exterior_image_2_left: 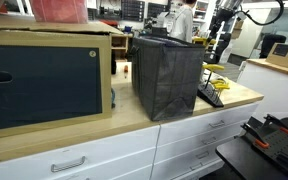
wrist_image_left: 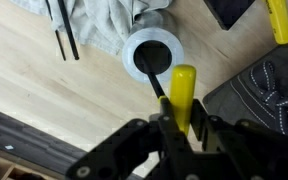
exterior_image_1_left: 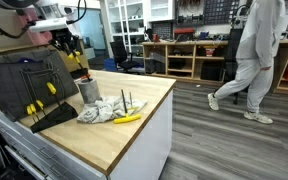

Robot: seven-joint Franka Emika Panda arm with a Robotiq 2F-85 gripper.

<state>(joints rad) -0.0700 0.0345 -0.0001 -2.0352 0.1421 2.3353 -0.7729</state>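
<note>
My gripper (wrist_image_left: 184, 128) is shut on a yellow-handled hex key (wrist_image_left: 184, 88). Its black shaft points at the mouth of a metal cup (wrist_image_left: 130, 58) on the wooden table, and the tip is over or just inside the opening. In an exterior view the gripper (exterior_image_1_left: 75, 57) hangs above the cup (exterior_image_1_left: 87, 91). A crumpled grey cloth (exterior_image_1_left: 102, 110) lies beside the cup, and it also shows in the wrist view (wrist_image_left: 99, 20). Another yellow tool (exterior_image_1_left: 128, 118) rests on the cloth. The gripper (exterior_image_2_left: 222, 45) also shows in an exterior view, behind a black bag.
A black tray (exterior_image_1_left: 46, 113) with yellow-handled tools lies by a dark fabric bag (exterior_image_1_left: 24, 78), which also shows in an exterior view (exterior_image_2_left: 169, 75). Two black rods (wrist_image_left: 64, 32) lie on the cloth. A cardboard box with a dark front (exterior_image_2_left: 44, 80) stands on the counter. A person (exterior_image_1_left: 250, 55) walks behind.
</note>
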